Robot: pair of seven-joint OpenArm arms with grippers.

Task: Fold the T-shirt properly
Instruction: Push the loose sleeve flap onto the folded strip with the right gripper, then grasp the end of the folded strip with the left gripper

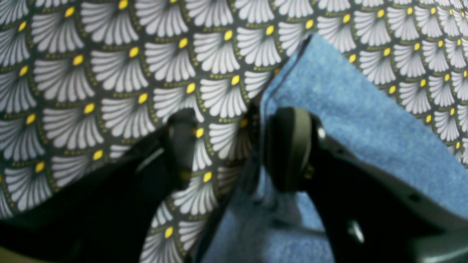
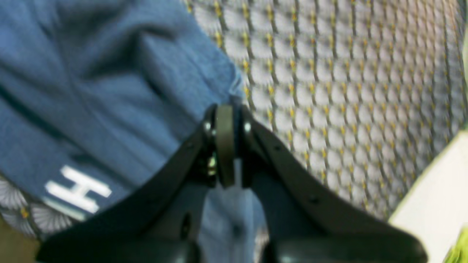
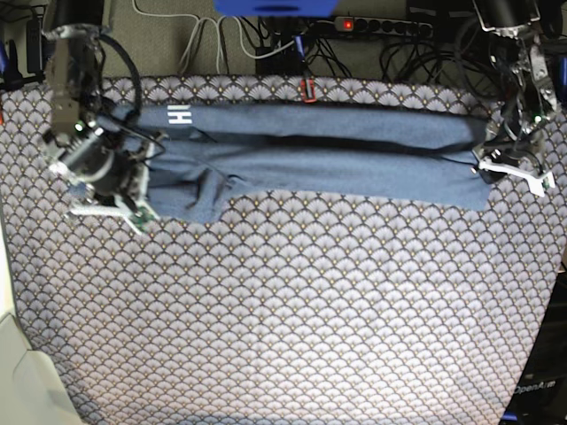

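Observation:
The slate-blue T-shirt [image 3: 310, 150] lies folded into a long band across the far part of the table, with white lettering [image 3: 180, 114] near its left end. My right gripper [image 2: 225, 146] is shut on an edge of the T-shirt [image 2: 109, 91] at that left end, and a white "H" [image 2: 78, 188] shows beside it. In the base view it sits at the band's lower left [image 3: 124, 199]. My left gripper [image 1: 236, 146] is open and straddles the edge of the T-shirt's [image 1: 347, 120] right end. One finger [image 1: 289, 146] is over the cloth, the other over the tablecloth. It shows at the right in the base view [image 3: 509, 168].
The scallop-patterned tablecloth [image 3: 292, 310] covers the whole table. Cables and a power strip [image 3: 381, 25] run behind the far edge, with a small red clip [image 3: 307, 90] there. A white object [image 3: 18, 381] sits at the front left corner.

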